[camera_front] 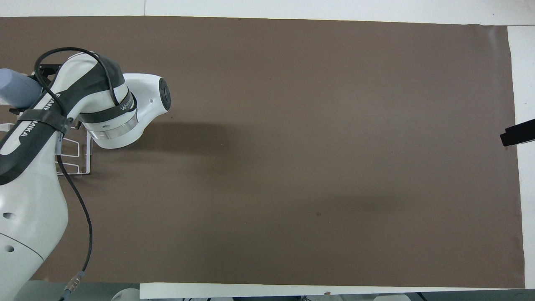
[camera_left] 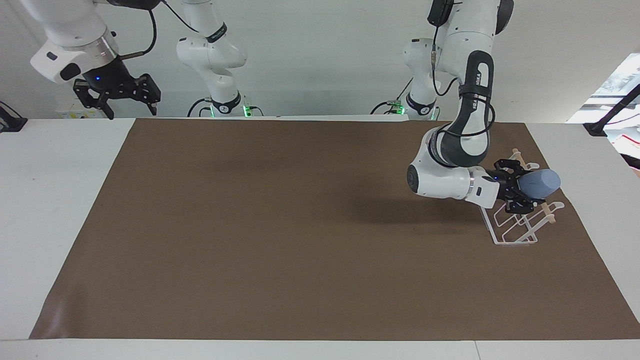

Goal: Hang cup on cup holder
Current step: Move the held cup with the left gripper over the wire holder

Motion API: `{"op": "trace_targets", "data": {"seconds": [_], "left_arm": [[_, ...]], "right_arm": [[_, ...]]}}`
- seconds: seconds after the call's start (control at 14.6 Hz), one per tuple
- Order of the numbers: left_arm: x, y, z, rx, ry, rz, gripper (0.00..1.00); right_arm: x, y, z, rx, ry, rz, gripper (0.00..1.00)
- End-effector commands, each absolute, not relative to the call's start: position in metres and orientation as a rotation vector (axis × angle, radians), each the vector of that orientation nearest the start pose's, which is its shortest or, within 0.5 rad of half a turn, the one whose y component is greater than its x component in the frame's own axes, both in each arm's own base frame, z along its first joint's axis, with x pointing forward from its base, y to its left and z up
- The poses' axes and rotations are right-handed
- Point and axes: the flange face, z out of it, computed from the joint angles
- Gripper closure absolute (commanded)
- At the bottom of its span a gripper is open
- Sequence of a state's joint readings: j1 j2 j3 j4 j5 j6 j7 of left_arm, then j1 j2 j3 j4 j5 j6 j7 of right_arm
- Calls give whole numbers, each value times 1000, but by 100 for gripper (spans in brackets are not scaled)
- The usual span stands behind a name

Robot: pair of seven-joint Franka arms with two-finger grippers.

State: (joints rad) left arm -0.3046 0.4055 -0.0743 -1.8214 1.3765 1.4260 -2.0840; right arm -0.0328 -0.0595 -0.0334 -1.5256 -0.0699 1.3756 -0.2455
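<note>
The light-blue cup [camera_left: 542, 183] is tipped on its side in my left gripper [camera_left: 520, 186], which is shut on it near its rim. The cup's base points toward the left arm's end of the table. It hangs over the upper part of the white wire cup holder [camera_left: 515, 231], close to the wooden rod [camera_left: 550, 218]; I cannot tell whether it touches a prong. In the overhead view the cup [camera_front: 16, 90] shows beside the left arm, which covers most of the cup holder [camera_front: 77, 161]. My right gripper [camera_left: 131, 107] is open, raised at the right arm's end of the table.
A brown mat [camera_left: 300, 225] covers most of the white table [camera_left: 50, 200]. The cup holder stands on the mat near its edge at the left arm's end. Only a tip of the right gripper [camera_front: 517, 136] shows in the overhead view.
</note>
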Motion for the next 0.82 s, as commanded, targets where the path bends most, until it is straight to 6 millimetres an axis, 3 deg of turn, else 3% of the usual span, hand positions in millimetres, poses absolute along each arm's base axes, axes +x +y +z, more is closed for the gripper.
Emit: {"op": "trace_targets", "data": {"seconds": [0.0, 0.14, 0.41, 0.55, 0.69, 0.75], "left_arm": [[609, -106, 353, -1476, -1061, -1174, 100], [614, -96, 351, -1490, -1063, -1175, 100], [614, -99, 346, -1522, -1059, -1176, 100], [616, -99, 322, -1526, -1044, -1162, 100], [619, -100, 317, -1529, -1043, -1161, 100], [619, -100, 316, -1533, -1043, -1162, 90]], "right_arm": [[502, -50, 662, -3193, -229, 183, 1], [500, -50, 664, -3193, -229, 178, 1], [504, -57, 658, -3179, -210, 195, 1], [504, -57, 658, -3180, -207, 192, 1], [503, -58, 657, -3174, -221, 206, 1], [502, -59, 657, -3173, -216, 214, 1]]}}
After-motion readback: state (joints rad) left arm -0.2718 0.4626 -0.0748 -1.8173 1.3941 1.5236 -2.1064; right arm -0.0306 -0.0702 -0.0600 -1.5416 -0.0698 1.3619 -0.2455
